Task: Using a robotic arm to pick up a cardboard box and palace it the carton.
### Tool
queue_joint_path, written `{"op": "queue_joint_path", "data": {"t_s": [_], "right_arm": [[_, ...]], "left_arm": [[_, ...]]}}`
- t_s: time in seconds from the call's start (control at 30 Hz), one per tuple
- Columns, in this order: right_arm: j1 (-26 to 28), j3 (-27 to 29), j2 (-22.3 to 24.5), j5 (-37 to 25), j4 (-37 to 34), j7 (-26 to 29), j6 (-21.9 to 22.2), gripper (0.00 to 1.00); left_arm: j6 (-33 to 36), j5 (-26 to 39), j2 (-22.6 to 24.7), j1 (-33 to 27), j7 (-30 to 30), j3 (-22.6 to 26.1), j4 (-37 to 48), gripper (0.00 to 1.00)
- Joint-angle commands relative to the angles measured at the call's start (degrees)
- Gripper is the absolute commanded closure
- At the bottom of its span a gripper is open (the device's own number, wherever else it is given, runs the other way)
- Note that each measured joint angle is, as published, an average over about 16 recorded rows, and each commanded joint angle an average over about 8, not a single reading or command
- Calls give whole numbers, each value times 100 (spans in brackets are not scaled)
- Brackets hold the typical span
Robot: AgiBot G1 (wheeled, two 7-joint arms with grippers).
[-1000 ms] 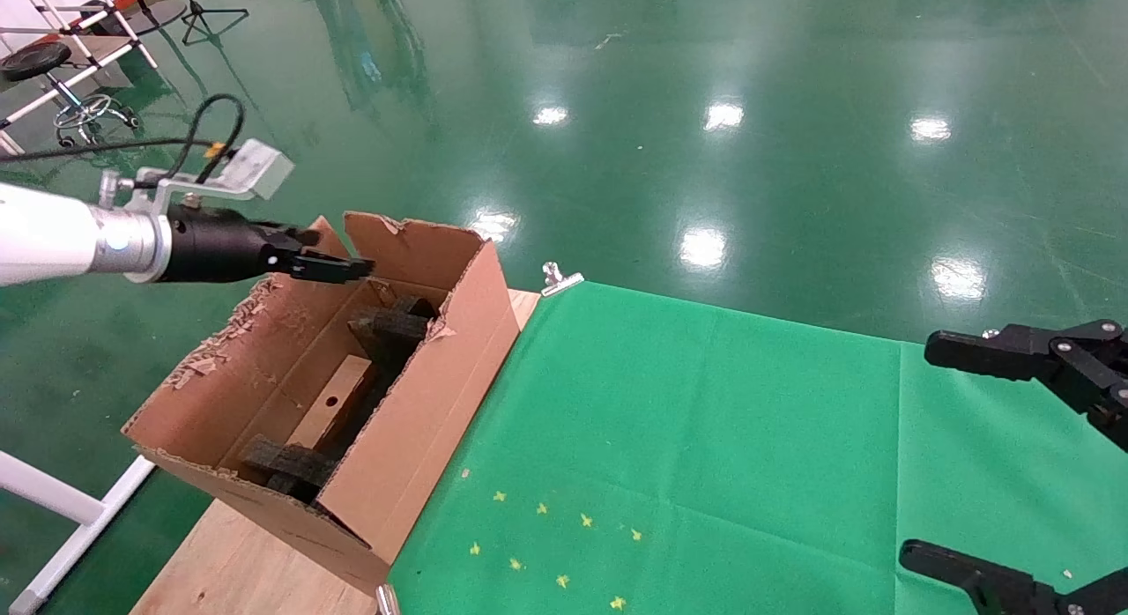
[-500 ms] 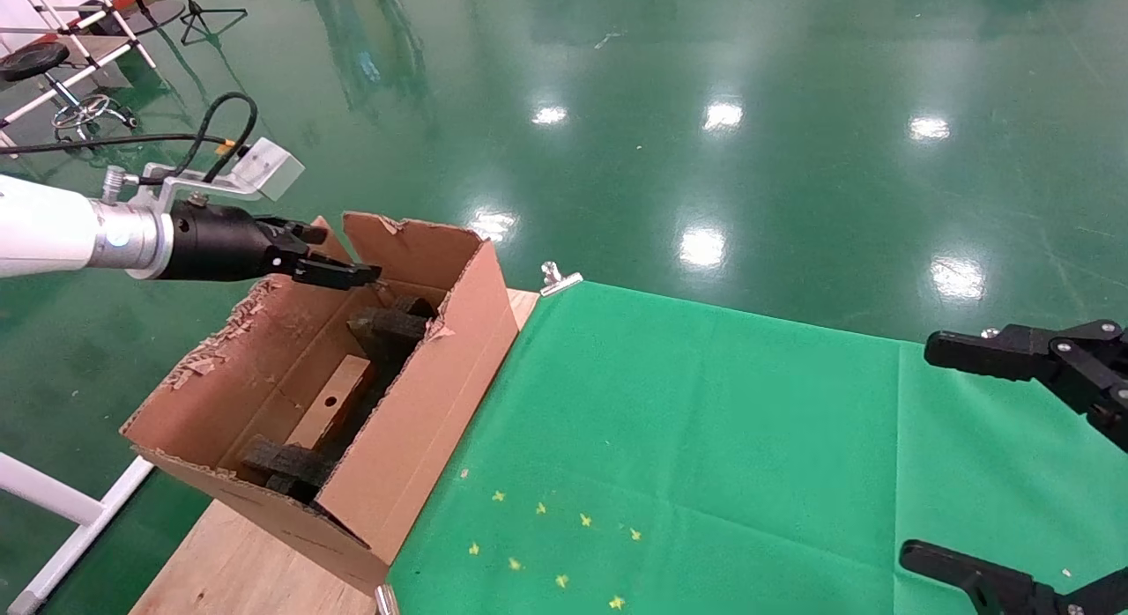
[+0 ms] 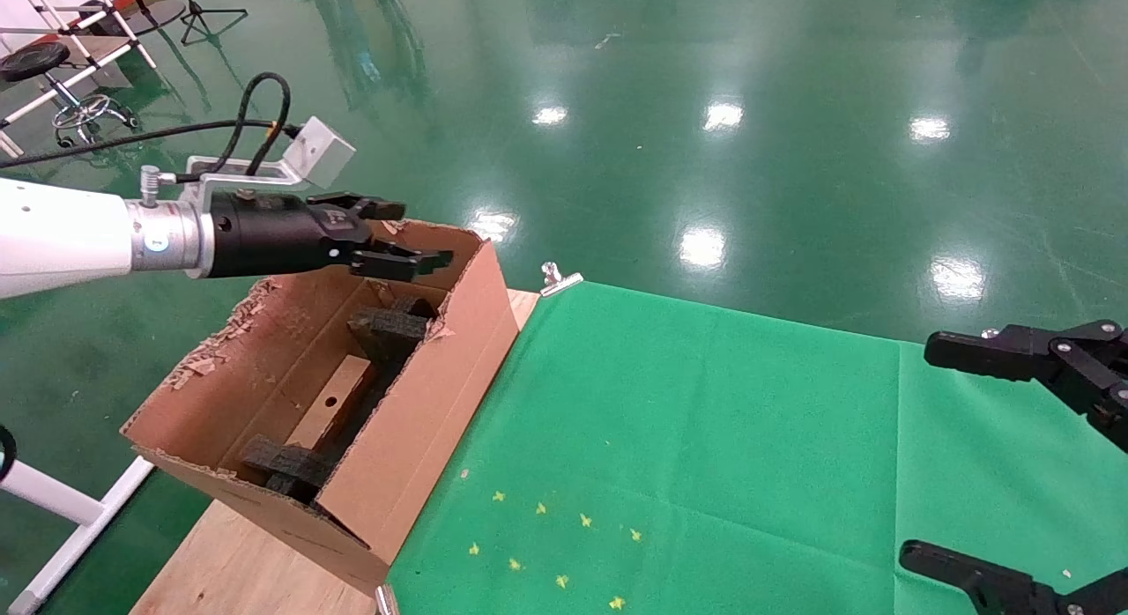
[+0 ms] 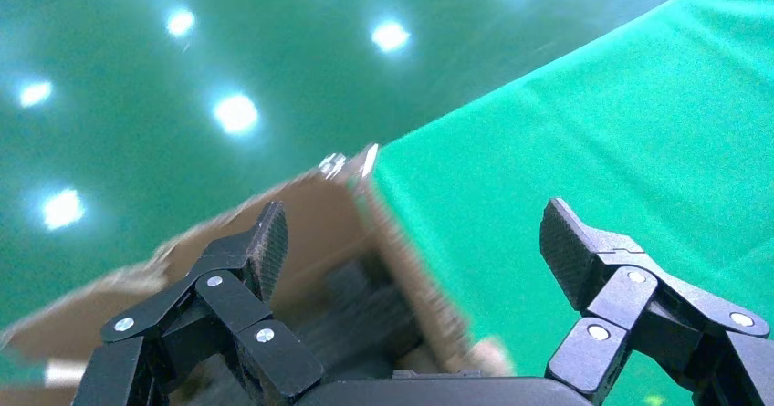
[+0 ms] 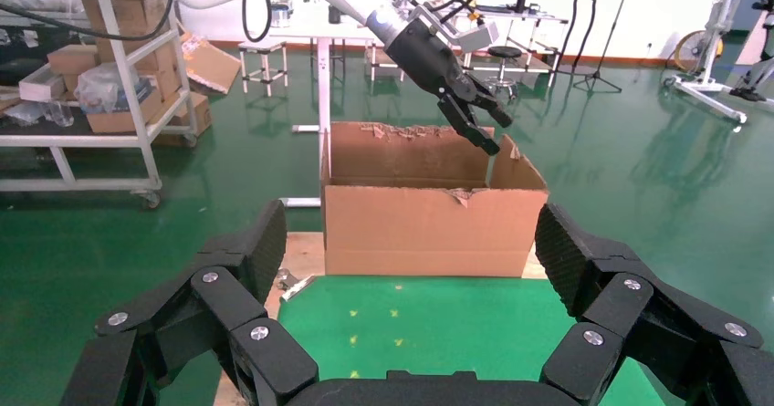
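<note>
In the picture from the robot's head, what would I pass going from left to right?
White robotic arm → its open left end effector above the carton → metal clip → green cloth → open right end effector.

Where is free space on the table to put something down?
The green cloth is bare from the carton's side wall across to the right gripper, apart from small yellow marks. The carton is crowded with foam pieces and a divider, and the left gripper hangs above it.

The white tubular robotic arm's black two-finger gripper hovers open above the large brown corrugated carton beside the green cloth.
</note>
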Motion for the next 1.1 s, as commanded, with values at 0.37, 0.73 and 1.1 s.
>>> {"op": "queue_joint_path", "data": {"t_s": [0.37, 0.73, 1.1], "right_arm": [[1, -3, 1, 2, 0, -1, 1, 0], [1, -5, 2, 3, 0, -3, 2, 0], [2, -7, 3, 5, 0, -4, 3, 0]], "left_arm": [[372, -1245, -144, 841, 118, -264, -1222, 0], [712, -2380, -276, 1607, 227, -504, -2336, 0], [1052, -3517, -408, 2375, 335, -745, -3452, 0]]}}
